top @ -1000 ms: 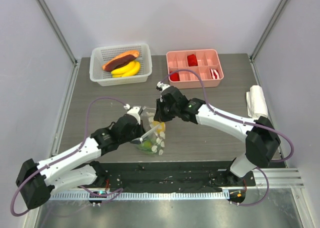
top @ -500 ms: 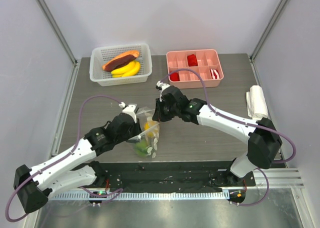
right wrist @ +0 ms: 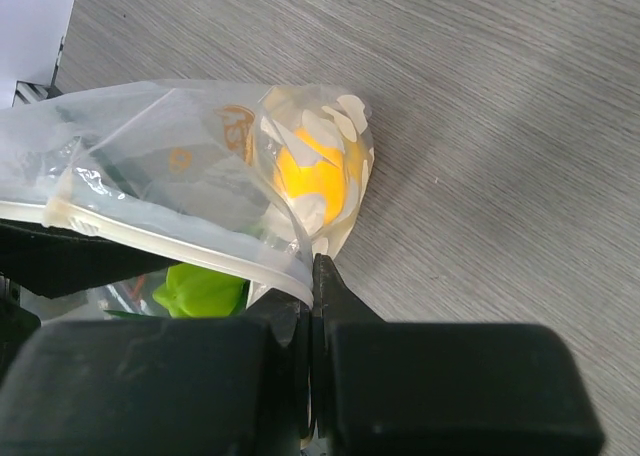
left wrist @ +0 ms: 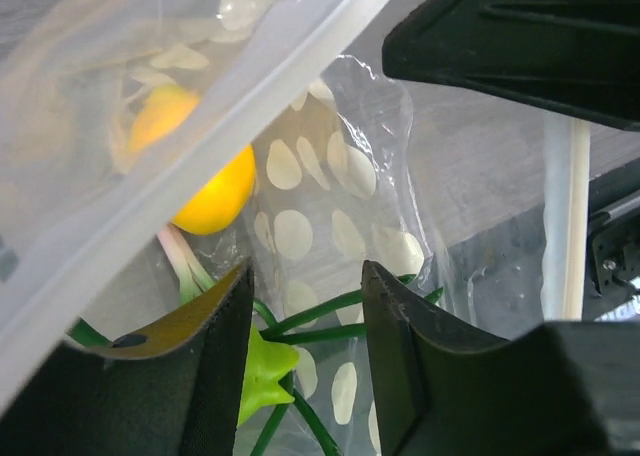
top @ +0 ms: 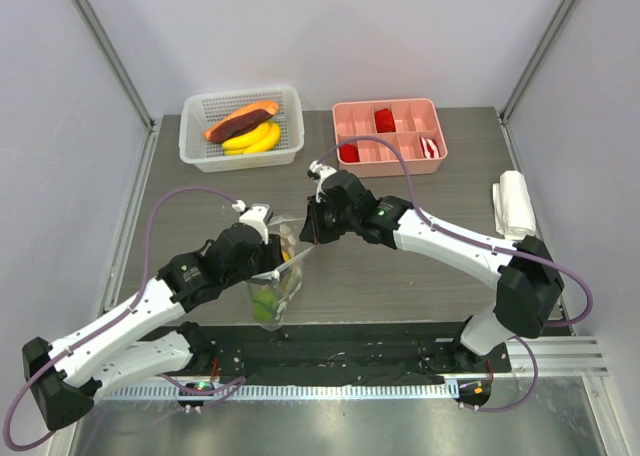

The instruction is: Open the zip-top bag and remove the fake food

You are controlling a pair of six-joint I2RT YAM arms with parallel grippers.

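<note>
two pieces of fake food, a long orange-and-maroon sausage-like piece (top: 243, 121) and some yellow bananas (top: 255, 139), are found lying in the white basket (top: 195, 148) at the far left of the table (top: 450, 266), so that part of the task can be judged as done. the zip-top bag (top: 272, 286) is held up between the two arms, hanging down from its white zip strip. the strip's edge is pinched by the right gripper (right wrist: 312, 276), whose jaws are pressed together on the film. the left gripper (left wrist: 305, 276) is seen with its jaws parted and nothing clamped between them; the dotted film hangs just beyond the gap. a round yellow piece (left wrist: 205, 181) and a green piece (left wrist: 262, 368) are seen inside the bag. whether the mouth is fully unzipped cannot be told. what is left, it is judged, is for the mouth to be spread and these last pieces to be taken out.
</note>
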